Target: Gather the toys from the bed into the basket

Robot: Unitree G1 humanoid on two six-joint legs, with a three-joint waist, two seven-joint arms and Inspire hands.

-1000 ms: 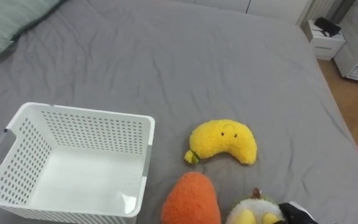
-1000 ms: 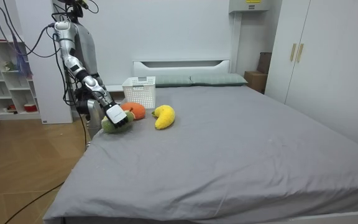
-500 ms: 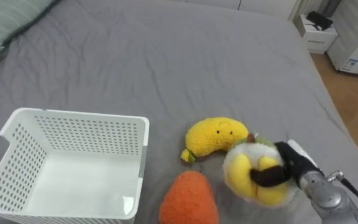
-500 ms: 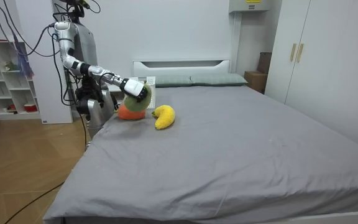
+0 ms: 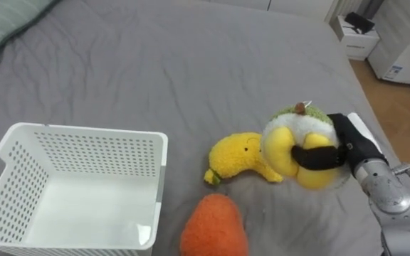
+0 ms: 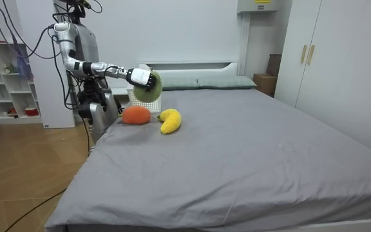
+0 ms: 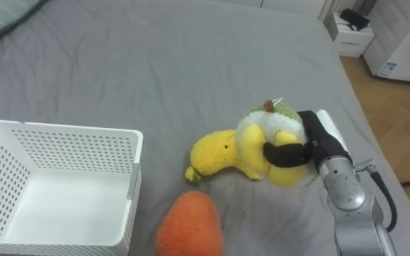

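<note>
- Since a second ago your right hand (image 5: 349,140) has brought the round green-and-yellow plush (image 5: 290,139) up from the near edge of the bed (image 5: 191,64). It now hangs in the air, overlapping the right end of the yellow banana plush (image 5: 235,158) in the eye view.
- Your fingers are curled round the plush, with one dark finger pressed across its yellow part, so the grasp looks firm.
- In the room view the arm reaches out about level and the plush (image 6: 152,86) is well above the mattress. That height should carry it over the other toys and over the basket wall.
- You have the white basket (image 5: 84,137) standing open-side up on the bed to your left, with nothing in it. Its right wall is the only rim to cross.
- Between your hand and the basket lie the banana plush and the orange plush (image 5: 212,229), both still on the bedding and apart from the basket. The orange one sits near the basket's corner, close to the bed's near edge.
- Leftward your path is open at this height, and bare grey cover stretches beyond.
- Mind your right: the bed's side edge runs close by your hand, with wooden floor (image 5: 404,114) and a small white cabinet (image 5: 358,39) past it. A slip there would likely land off the bed.
</note>
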